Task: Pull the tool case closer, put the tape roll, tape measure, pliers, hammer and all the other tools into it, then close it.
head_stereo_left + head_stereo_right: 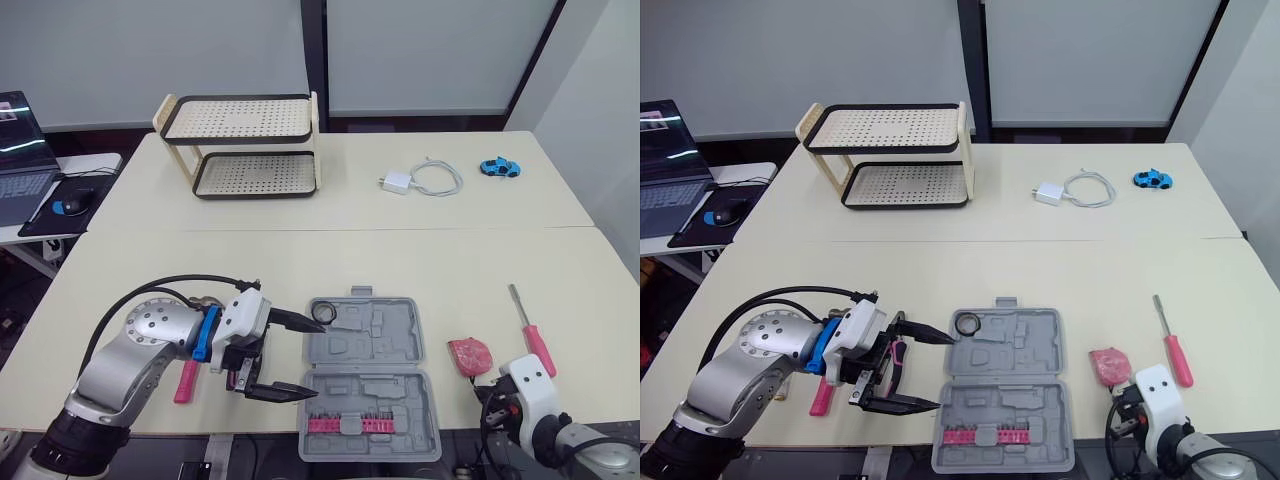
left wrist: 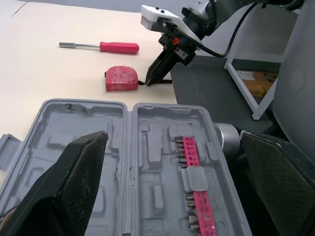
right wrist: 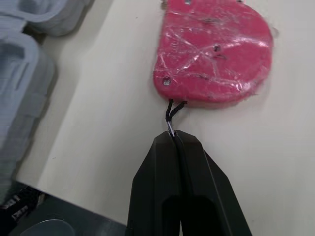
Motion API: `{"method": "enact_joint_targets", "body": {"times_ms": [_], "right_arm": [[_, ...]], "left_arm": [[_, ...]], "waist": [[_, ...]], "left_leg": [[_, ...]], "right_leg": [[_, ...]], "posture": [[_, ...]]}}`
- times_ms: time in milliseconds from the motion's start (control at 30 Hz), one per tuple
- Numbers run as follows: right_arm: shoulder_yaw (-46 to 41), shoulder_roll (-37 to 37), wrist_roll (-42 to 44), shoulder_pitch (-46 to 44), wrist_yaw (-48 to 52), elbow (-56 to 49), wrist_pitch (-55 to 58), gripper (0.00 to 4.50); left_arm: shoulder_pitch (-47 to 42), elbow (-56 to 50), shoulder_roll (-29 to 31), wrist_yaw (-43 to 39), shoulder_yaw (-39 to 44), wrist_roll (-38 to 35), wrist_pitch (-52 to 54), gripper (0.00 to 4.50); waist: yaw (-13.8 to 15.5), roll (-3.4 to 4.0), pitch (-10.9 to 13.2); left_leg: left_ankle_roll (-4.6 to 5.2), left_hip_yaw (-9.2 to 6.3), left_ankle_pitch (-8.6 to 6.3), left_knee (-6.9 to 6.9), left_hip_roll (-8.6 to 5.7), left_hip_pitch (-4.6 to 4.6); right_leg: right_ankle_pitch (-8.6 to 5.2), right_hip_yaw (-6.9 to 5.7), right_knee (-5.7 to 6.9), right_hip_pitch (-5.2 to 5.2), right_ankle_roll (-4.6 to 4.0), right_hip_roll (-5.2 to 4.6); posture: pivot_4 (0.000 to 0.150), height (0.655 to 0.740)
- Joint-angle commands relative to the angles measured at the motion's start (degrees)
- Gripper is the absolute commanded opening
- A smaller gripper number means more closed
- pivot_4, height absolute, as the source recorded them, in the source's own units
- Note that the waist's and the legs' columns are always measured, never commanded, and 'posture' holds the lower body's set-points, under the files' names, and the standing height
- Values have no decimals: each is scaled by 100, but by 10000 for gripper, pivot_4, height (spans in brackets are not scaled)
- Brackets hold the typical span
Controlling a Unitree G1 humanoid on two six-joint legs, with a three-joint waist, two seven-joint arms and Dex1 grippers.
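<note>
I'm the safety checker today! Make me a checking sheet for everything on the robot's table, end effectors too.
Surface: cream table, with a seam across the middle.
Job's things: grey tool case lies open, with the tape roll in a far-left pocket. The red tape measure and screwdriver lie to its right, the pink-handled pliers to its left.
Clutter: two-tier rack and blue toy car, both on the far side.
End effectors: left end effector is open at the case's left edge. Right end effector is shut on the tape measure's strap.
Cables: white charger with a coiled cable.
Surroundings: laptop and mouse on a side desk.
</note>
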Motion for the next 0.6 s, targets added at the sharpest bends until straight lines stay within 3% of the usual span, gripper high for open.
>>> {"method": "enact_joint_targets", "body": {"times_ms": [33, 600], "right_arm": [[59, -33, 98, 227, 31, -316, 40, 463], [111, -290, 239, 758, 277, -422, 13, 463]], "left_arm": [[36, -200, 58, -33, 23, -97, 4, 45000], [171, -176, 22, -38, -11, -18, -101, 45000]], "waist": [[6, 1, 0], [8, 1, -1]], "left_leg": [[0, 0, 0, 0, 1, 0], [0, -1, 0, 0, 0, 0]], "right_leg": [[0, 0, 0, 0, 0, -1], [0, -1, -2, 2, 0, -1]], "posture": [[1500, 7400], [1500, 7400]]}}
